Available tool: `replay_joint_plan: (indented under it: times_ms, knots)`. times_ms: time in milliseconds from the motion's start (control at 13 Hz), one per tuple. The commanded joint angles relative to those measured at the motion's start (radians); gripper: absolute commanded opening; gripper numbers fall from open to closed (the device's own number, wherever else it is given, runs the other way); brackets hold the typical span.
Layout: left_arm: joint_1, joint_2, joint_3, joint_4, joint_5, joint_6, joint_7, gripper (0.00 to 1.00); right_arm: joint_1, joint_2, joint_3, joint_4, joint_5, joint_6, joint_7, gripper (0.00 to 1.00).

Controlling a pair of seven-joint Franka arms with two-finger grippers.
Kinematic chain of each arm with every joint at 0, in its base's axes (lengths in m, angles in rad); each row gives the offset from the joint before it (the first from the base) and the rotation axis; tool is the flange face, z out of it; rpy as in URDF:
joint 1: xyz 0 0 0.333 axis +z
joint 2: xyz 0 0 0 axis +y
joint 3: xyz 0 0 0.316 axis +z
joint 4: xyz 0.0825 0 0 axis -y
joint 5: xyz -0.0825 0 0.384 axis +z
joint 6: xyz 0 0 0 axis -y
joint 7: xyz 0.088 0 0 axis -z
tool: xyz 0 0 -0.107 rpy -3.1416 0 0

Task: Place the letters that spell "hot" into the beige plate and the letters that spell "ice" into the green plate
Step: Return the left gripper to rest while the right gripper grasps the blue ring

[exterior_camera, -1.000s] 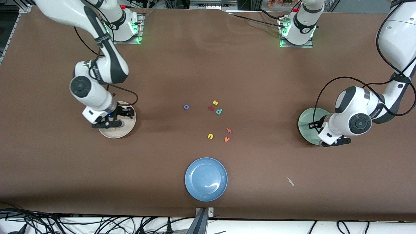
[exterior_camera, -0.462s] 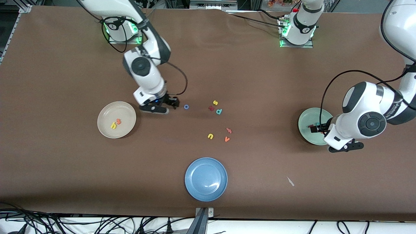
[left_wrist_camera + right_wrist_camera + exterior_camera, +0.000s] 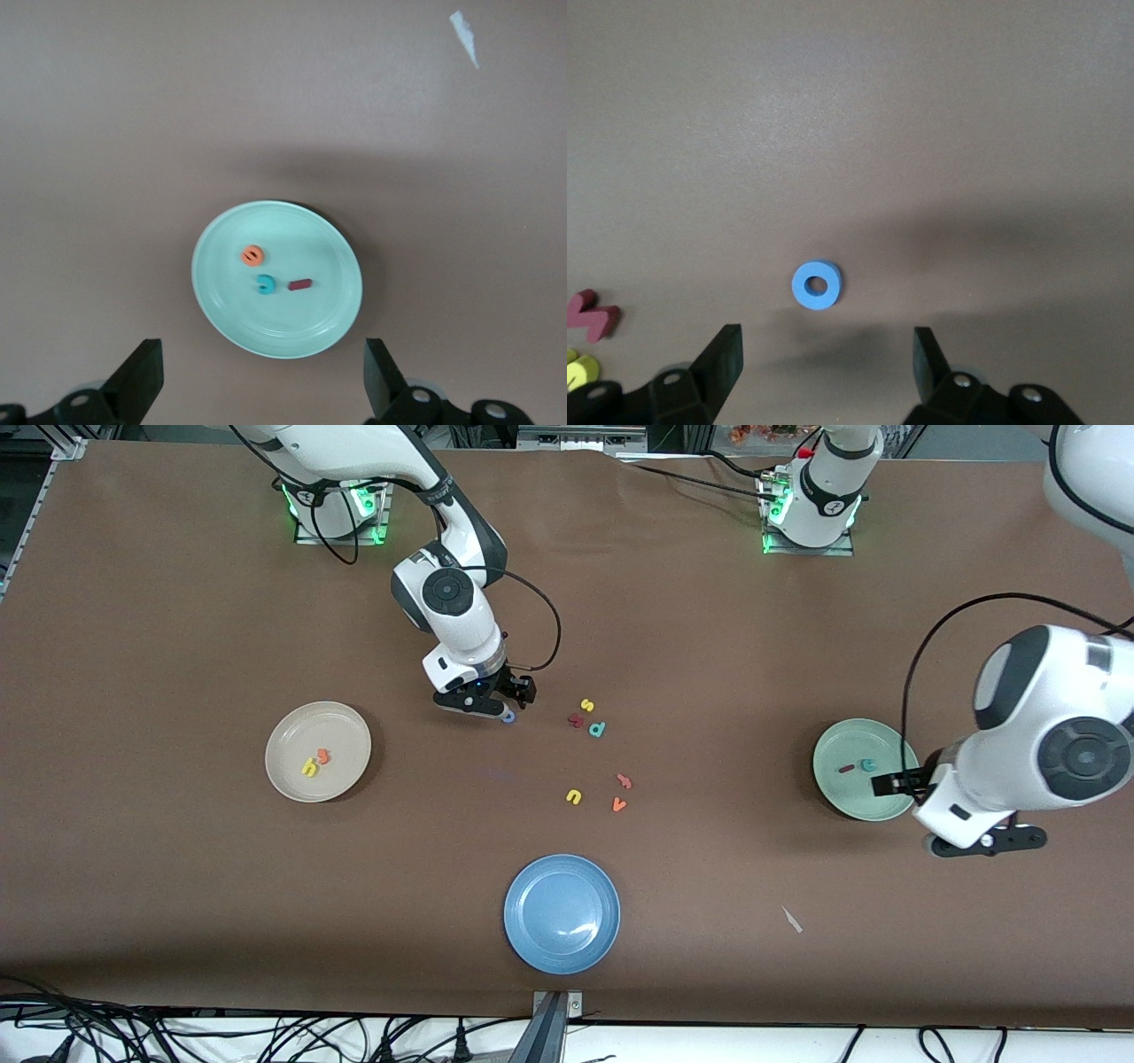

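The beige plate holds the yellow h and the orange t. My right gripper hangs open low over the table, and the blue o lies flat just ahead of its fingertips; from the front the o shows at the gripper's edge. The green plate holds the orange e, the teal c and the dark red i. My left gripper is open and empty, raised over the table beside that plate's rim.
Loose letters lie mid-table: yellow s, a dark red letter, teal p, yellow u, orange v, a reddish letter. A blue plate sits near the front edge, a white scrap beside it.
My right gripper left the beige plate, with the t now lying in it, and travelled to the blue o. My left gripper opened and rose away from the green plate.
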Motion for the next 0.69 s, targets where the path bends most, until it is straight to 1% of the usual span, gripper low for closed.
replay_joint_plan:
  times_ms: [0, 77, 154, 231, 308, 385, 462, 538, 615]
  knots:
    - [-0.027, 0.031, 0.022, 0.151, 0.013, -0.101, 0.197, 0.99, 0.018, 0.034, -0.009, 0.017, 0.001, 0.049, 0.014, 0.86]
    - [-0.025, 0.028, 0.025, 0.162, 0.017, -0.114, 0.268, 0.99, 0.022, 0.053, -0.009, 0.038, 0.001, 0.058, 0.014, 0.86]
    - [-0.04, 0.02, 0.046, 0.165, 0.015, -0.126, 0.326, 1.0, 0.031, 0.069, -0.014, 0.05, 0.0, 0.059, 0.014, 0.86]
    - [-0.089, 0.008, 0.107, 0.177, 0.005, -0.149, 0.371, 1.0, 0.037, 0.074, -0.017, 0.052, -0.005, 0.059, 0.014, 0.86]
    - [-0.143, 0.0, 0.173, 0.218, -0.027, -0.161, 0.399, 1.0, 0.037, 0.075, -0.017, 0.052, -0.025, 0.057, 0.013, 0.85]
    - [-0.19, -0.003, 0.25, 0.249, -0.106, -0.171, 0.399, 1.0, 0.037, 0.075, -0.02, 0.051, -0.034, 0.055, 0.013, 0.84]
    - [-0.245, -0.023, 0.363, 0.257, -0.193, -0.171, 0.404, 0.99, 0.037, 0.077, -0.02, 0.051, -0.037, 0.055, 0.013, 0.8]
    - [-0.307, -0.053, 0.483, 0.257, -0.287, -0.168, 0.41, 0.99, 0.037, 0.08, -0.026, 0.051, -0.04, 0.055, 0.011, 0.72]
    - [-0.354, -0.076, 0.576, 0.257, -0.371, -0.163, 0.41, 0.98, 0.037, 0.083, -0.029, 0.049, -0.063, 0.055, 0.011, 0.62]
